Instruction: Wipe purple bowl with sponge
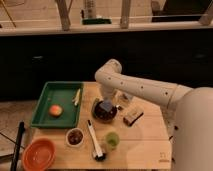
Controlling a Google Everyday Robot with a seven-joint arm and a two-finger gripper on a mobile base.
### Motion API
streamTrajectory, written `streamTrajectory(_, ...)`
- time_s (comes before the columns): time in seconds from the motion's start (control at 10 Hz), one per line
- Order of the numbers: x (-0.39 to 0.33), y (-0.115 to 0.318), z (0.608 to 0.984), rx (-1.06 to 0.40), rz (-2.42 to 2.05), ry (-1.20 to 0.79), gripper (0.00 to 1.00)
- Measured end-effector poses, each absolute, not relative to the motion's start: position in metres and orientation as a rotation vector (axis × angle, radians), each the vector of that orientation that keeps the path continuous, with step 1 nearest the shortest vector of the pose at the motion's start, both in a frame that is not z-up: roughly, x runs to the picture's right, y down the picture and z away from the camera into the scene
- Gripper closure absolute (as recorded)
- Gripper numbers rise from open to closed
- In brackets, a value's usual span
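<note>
The purple bowl (101,114) sits in the middle of the wooden table (145,145), dark and glossy inside. The small blue-grey sponge (107,105) is inside the bowl's mouth, at its upper middle. My gripper (107,101) points straight down from the white arm (140,87) into the bowl and is shut on the sponge, pressing it against the inside. The arm's wrist hides the bowl's far rim.
A tan-and-brown block (132,116) lies just right of the bowl. A green tray (66,89) with an orange fruit (55,110) is to the left. In front stand a small white bowl (75,136), a long utensil (94,141), a green cup (112,140) and an orange bowl (39,154).
</note>
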State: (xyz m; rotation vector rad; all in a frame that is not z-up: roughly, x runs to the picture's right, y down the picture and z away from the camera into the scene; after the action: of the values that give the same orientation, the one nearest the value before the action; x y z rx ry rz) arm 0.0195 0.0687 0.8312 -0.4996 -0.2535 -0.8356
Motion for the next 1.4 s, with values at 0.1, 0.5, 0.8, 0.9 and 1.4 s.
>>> streamTrajectory(0.1,0.007,0.073,0.828,-0.491,-0.866,-0.291,1.0)
streamTrajectory(0.5,0.001,0.081,0.819,-0.469,-0.907,-0.356,1.0)
streamTrajectory(0.8,0.008,0.08,0.822,-0.476,-0.894,-0.361,1.0)
streamTrajectory(0.9,0.008,0.08,0.822,-0.478,-0.891,-0.363,1.0)
streamTrajectory(1.4,0.012,0.08,0.824,-0.483,-0.884,-0.363,1.0)
